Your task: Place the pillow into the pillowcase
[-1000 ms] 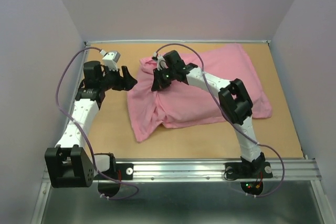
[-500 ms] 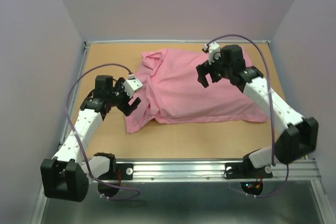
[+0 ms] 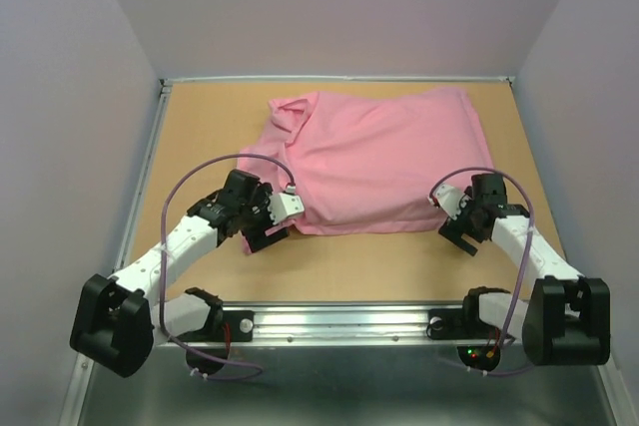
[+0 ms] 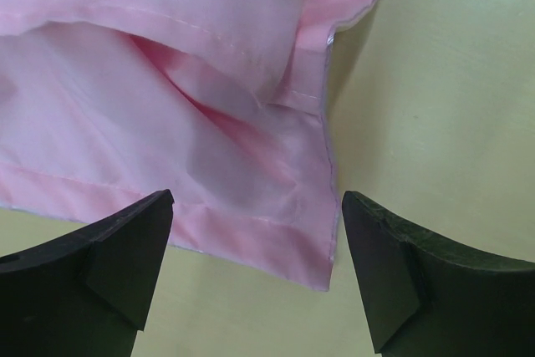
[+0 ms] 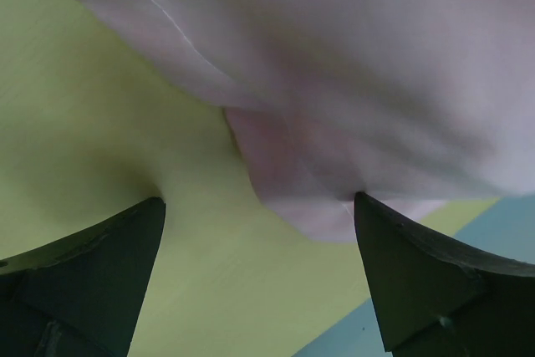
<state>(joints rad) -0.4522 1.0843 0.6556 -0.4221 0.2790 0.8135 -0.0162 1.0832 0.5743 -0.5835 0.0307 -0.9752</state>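
Along the near edge of the tan wooden table (image 3: 210, 127) both my arms now sit folded back. A second ago they reached out over the cloth, the right one pressing down with closed jaws at its far left corner. My left pincer (image 3: 268, 234) has spread its jaws wide and hangs over the near left corner of the large thin pink fabric pillowcase (image 3: 384, 157). My right pincer (image 3: 456, 238) has gone from closed to fully apart and hovers just beside the near right corner. Neither grips anything.

The pillowcase has changed too. The bunched, lopsided heap of a second ago has settled into one plump, fairly even rectangle across the far middle and right of the table. The thick cream-white pillow shows in no view, so I judge that it sits wholly inside. By that reading, my letting go marks the stuffing as finished or nearly so.

From the left wrist, the pillowcase (image 4: 167, 106) shows a stitched hem and soft layered folds. Its corner lies on the table between the tips of my left pincer (image 4: 255, 202). From above, the far left corner looks rumpled. The right wrist view is blurred: a rounded end of the pillowcase (image 5: 334, 81) bulges beyond my right pincer (image 5: 257, 201), with the table beneath.
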